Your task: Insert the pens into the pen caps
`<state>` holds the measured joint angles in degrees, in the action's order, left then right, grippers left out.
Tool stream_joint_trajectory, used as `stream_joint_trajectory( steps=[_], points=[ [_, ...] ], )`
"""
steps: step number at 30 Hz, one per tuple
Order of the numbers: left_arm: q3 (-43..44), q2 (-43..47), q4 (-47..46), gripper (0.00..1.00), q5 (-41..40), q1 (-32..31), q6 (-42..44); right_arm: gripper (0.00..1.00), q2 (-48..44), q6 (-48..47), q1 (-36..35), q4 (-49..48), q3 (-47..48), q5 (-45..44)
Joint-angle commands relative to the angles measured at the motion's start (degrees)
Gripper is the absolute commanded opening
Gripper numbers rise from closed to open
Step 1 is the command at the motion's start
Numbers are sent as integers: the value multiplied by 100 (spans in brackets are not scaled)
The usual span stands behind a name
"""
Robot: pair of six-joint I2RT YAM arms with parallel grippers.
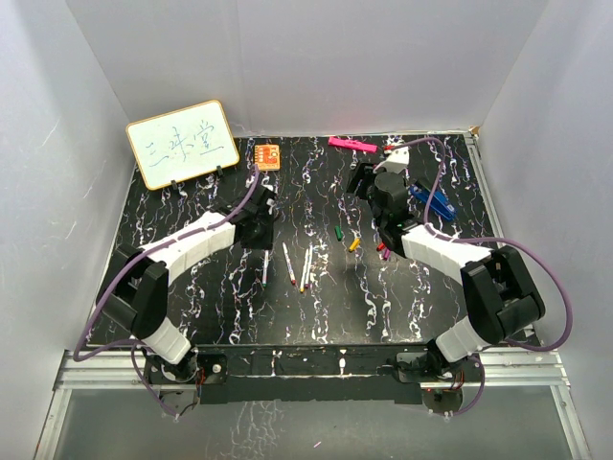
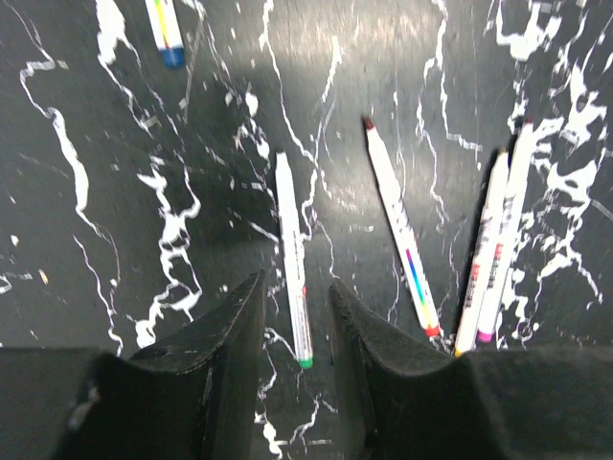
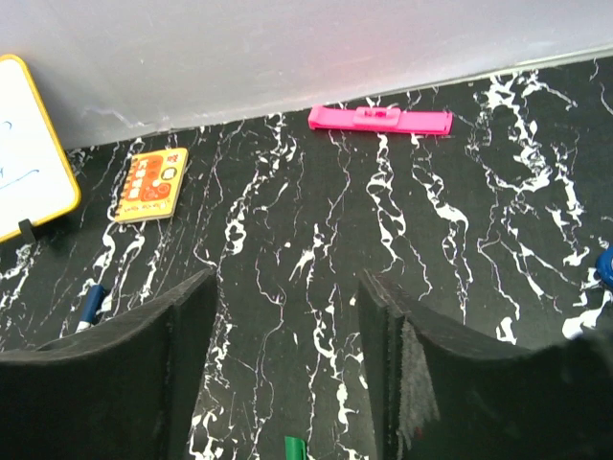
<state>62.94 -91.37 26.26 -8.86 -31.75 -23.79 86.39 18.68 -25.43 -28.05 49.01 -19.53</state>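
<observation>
Several white pens lie mid-table. In the left wrist view, a green-ended pen [image 2: 292,259] lies on the table between the fingers of my open left gripper [image 2: 297,283], which hovers just above it. A red-ended pen [image 2: 400,225] and two more pens [image 2: 493,254] lie to its right, and a blue-ended pen [image 2: 165,29] lies farther off. My left gripper [image 1: 261,228] is above the pens [image 1: 287,264]. My right gripper [image 1: 362,182] is open and empty, raised over a green cap [image 3: 297,448]. Green [image 1: 339,232], yellow [image 1: 354,244] and red [image 1: 381,247] caps lie loose.
A pink bar [image 1: 351,145] lies at the back wall. An orange card [image 1: 267,155] and a small whiteboard [image 1: 182,144] stand at the back left. A blue clip-like object [image 1: 431,199] lies right of my right arm. White walls enclose the table.
</observation>
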Motion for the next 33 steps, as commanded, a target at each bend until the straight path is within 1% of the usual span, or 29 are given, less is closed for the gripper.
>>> stream_joint_trajectory(
  steps=[1,5,16,20,24,33],
  points=[
    [-29,141,777,31,-168,-192,-235,55,24,94,6,-28,122,40],
    [-90,68,766,32,-43,-233,-367,52,8,68,4,-21,73,51],
    [58,-470,791,32,183,-358,-433,56,82,112,3,-69,11,80],
    [107,-590,780,32,208,-367,-416,61,113,134,3,-69,7,63],
    [122,-714,758,33,226,-367,-410,63,141,165,4,-71,-2,44],
    [142,-958,716,33,110,-372,-444,64,173,181,3,-77,-15,37]
  ],
)
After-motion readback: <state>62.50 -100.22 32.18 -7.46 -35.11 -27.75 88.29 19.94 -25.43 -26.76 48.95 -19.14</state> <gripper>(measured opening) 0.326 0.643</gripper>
